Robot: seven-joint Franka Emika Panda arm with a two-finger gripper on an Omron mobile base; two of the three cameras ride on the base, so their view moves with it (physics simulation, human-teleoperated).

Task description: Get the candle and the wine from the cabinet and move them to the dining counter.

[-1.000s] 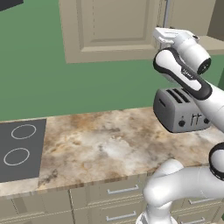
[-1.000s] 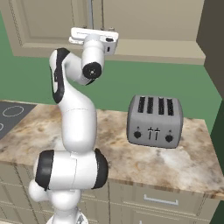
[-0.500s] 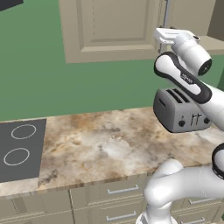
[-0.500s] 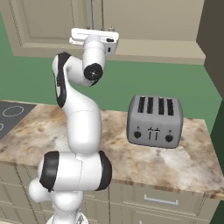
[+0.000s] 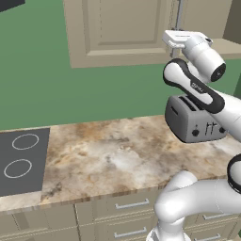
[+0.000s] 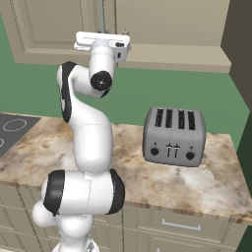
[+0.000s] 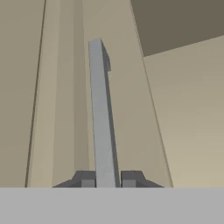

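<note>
Fingers [image 7: 89, 179] clamping cabinet handle [image 7: 101, 109]

Cabinet [image 5: 120, 30] doors run off the top edge in both base views; upper panels cut off. Handle [image 7: 101, 113]: lower end hidden between the pincer [image 7: 105, 179] tips in the hand view. In the base views the white hand covers the pincer's tips. Cooktop [image 5: 19, 160] clipped by the left edge. Toaster [image 5: 193, 122] partly behind the arm, left base view. Tabletop [image 6: 216, 182] runs off right.
</note>
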